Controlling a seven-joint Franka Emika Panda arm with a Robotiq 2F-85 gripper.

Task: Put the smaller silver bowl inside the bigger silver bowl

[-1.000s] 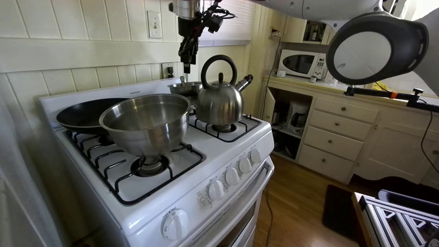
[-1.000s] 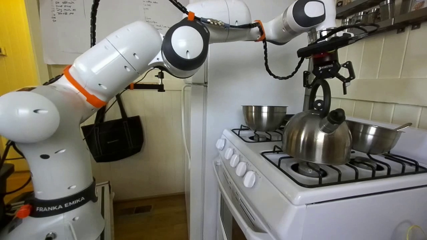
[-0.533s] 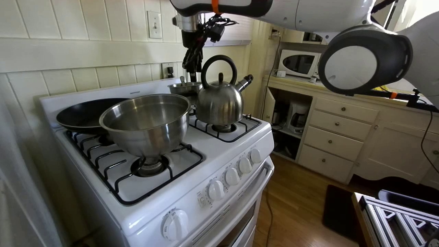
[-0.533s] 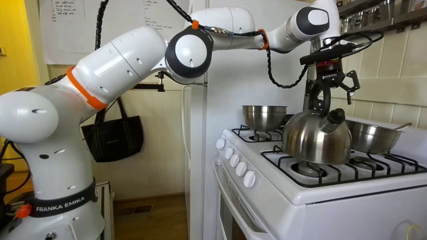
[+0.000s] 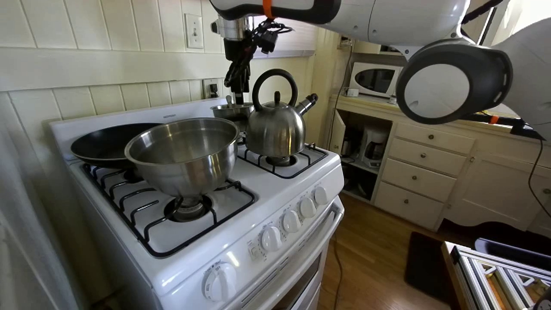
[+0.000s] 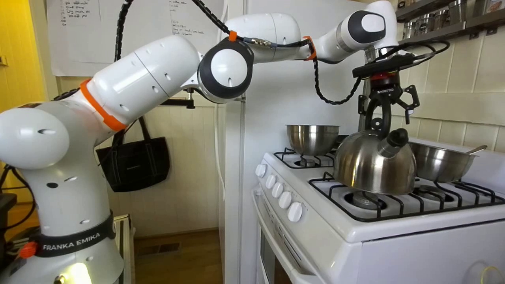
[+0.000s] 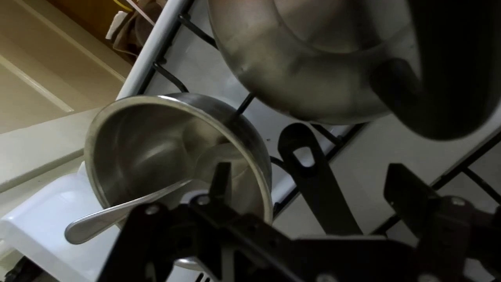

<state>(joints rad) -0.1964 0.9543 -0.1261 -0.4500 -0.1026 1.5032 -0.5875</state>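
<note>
Your smaller silver bowl stands upright at the back of the stove, partly hidden by the kettle in both exterior views. In the wrist view a metal utensil lies in it, its handle leaning out over the rim (you can't make out the far end clearly). The bigger silver bowl sits well apart, upright on a front burner, next to the kettle and near the dark frying pan; you look into its shiny inside, the lowest part cut off by the near rim. Your gripper hangs higher than the smaller bowl's rim, fingers spread wide and holding nothing. In the wrist view one fingertip overlaps the bowl's mouth; the other is off to the side, beyond a black handle. In an exterior view the wall shows between a fingertip and the rim, so the two are apart.
</note>
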